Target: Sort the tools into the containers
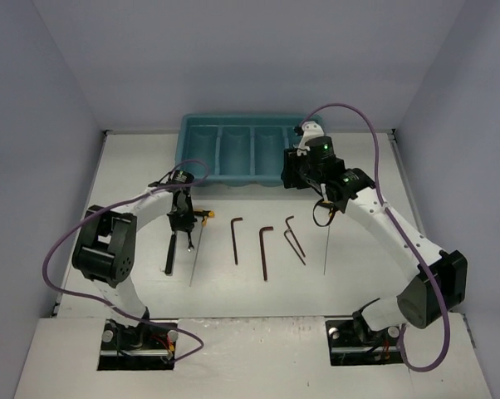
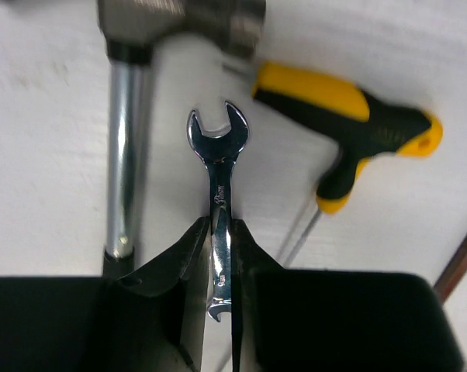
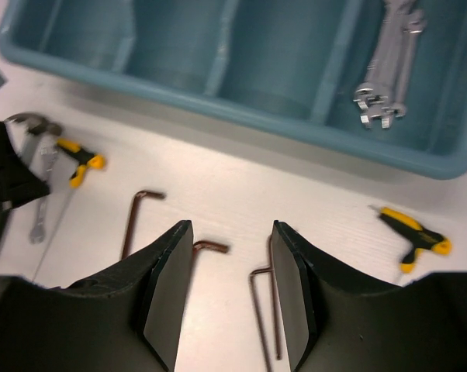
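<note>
The left tool (image 2: 220, 240) pinches a silver wrench (image 2: 218, 167) beside a hammer (image 2: 126, 155), over the table (image 1: 134, 166) in front of the teal tray's (image 3: 218, 105) left half. The right tool (image 3: 232, 287), jaws spread, hovers before the tray's right end, whose rightmost compartment holds more wrenches (image 3: 385, 66).

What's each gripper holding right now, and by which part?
Left gripper pinches the silver wrench by its shank, open-end head sticking out. Right gripper is open, holding nothing.

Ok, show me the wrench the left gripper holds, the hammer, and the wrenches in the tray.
held wrench (image 2: 220, 194), left wrist view, mid-shank.
hammer (image 2: 128, 155), left wrist view, steel shaft.
tray wrenches (image 3: 389, 66), right wrist view, middle of the shanks.
</note>
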